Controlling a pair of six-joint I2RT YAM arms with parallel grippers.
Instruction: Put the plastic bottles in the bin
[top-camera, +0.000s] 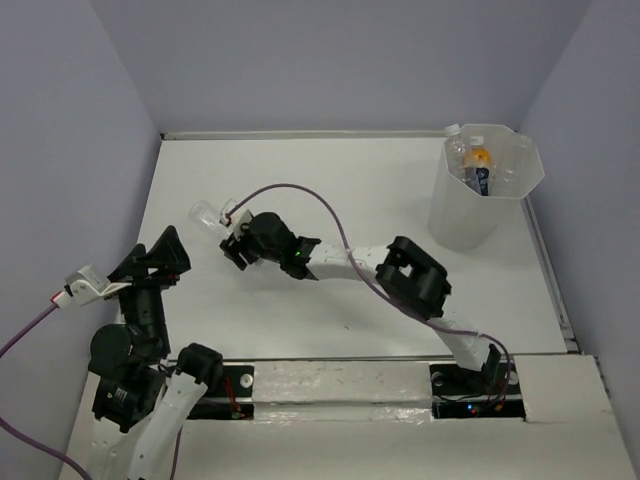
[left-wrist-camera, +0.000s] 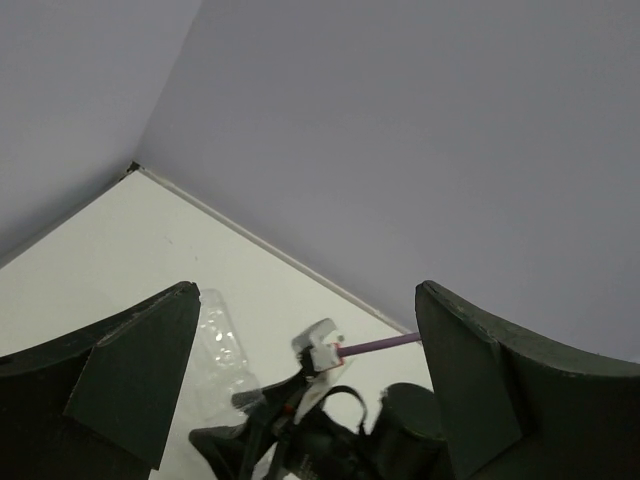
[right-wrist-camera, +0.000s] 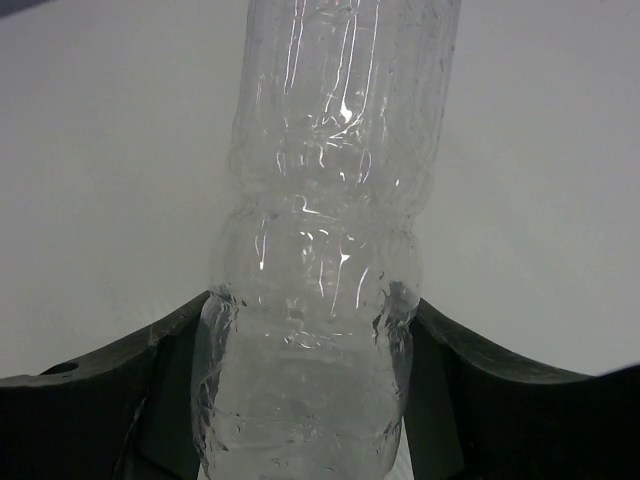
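Note:
A clear crinkled bottle (top-camera: 207, 214) lies on the white table left of centre. My right gripper (top-camera: 234, 240) is stretched out to it and shut on its body. In the right wrist view the bottle (right-wrist-camera: 330, 250) fills the gap and both fingers (right-wrist-camera: 120, 380) press its sides. My left gripper (top-camera: 155, 256) is open and empty at the left edge, raised and facing the bottle (left-wrist-camera: 222, 350) and the right gripper (left-wrist-camera: 300, 430). The translucent white bin (top-camera: 470, 215) stands at the far right. It holds several bottles, among them an orange-filled one (top-camera: 481, 157) and a clear white-capped one (top-camera: 456, 142).
Lavender walls close in the table on the left, back and right. A purple cable (top-camera: 310, 195) loops over the right arm. The right arm's elbow (top-camera: 415, 275) lies across the table's middle.

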